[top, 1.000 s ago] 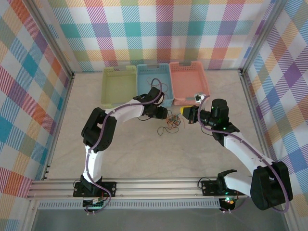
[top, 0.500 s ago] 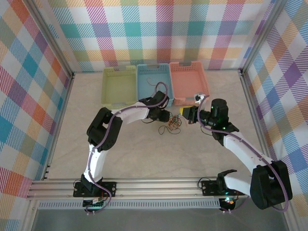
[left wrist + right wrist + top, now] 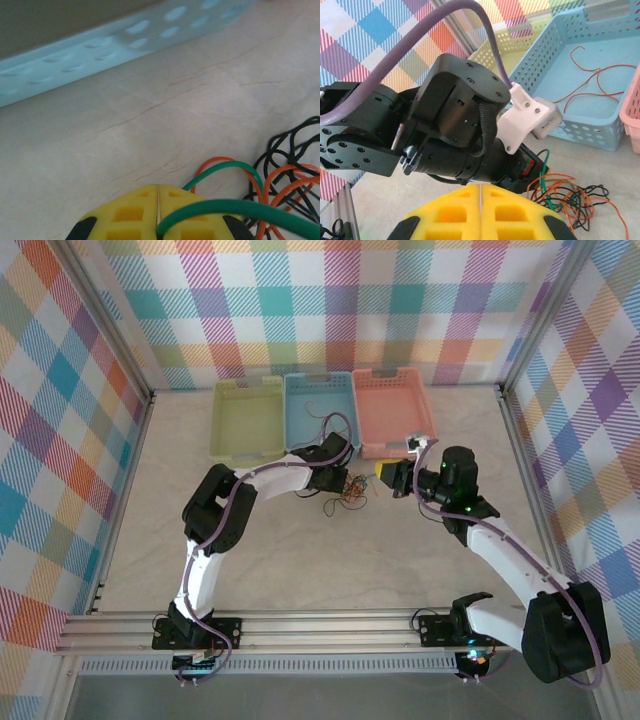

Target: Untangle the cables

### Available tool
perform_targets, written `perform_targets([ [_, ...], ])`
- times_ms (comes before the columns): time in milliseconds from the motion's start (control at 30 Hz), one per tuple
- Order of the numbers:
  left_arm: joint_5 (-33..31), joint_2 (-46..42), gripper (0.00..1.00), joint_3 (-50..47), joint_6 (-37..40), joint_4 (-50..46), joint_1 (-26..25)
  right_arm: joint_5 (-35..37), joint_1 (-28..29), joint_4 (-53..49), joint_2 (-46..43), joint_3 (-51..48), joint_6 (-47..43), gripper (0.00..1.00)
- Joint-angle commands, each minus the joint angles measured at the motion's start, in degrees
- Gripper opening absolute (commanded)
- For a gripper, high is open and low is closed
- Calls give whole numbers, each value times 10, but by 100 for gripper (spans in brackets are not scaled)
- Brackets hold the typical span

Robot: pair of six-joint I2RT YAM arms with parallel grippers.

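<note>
The cables (image 3: 347, 496), thin round-sheathed wires in orange, green and black, are heaped in a loose curly tangle on the pale marbled table (image 3: 300, 560), just on the near side of the perforated blue plastic tray (image 3: 300, 400); the left gripper (image 3: 343, 481) is set at the tangle's far-left edge, its yellow foam pads (image 3: 130, 215) pressed together; a green strand (image 3: 235, 206) is draped across them, though whether it is pinched cannot be told; the right gripper (image 3: 384, 472) is held near the tangle's right side, clenched on nothing; one orange wire (image 3: 585, 75) is seen curled inside the blue tray.
</note>
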Motion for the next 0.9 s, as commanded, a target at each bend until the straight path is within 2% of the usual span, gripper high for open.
perform_targets([
  [0,-76,-52,0,-9,38,-34,-4,45,3,5,-31,-11,-1,0],
  [133,-112,-92,0,-37,80,-58,-2,144,2,-24,-71,-23,-11,0],
  [300,-112,-155,0,-88,122,-70,0,278,-5,-74,-107,-29,-2,0],
  [467,-123,-199,0,-119,134,-125,1,353,-33,-112,-118,-32,33,0],
  [733,-108,-259,0,-163,142,-167,0,377,-61,-121,-102,-30,57,0],
  [867,-57,-278,0,-176,143,-163,-3,377,-72,-89,-95,-27,46,0],
])
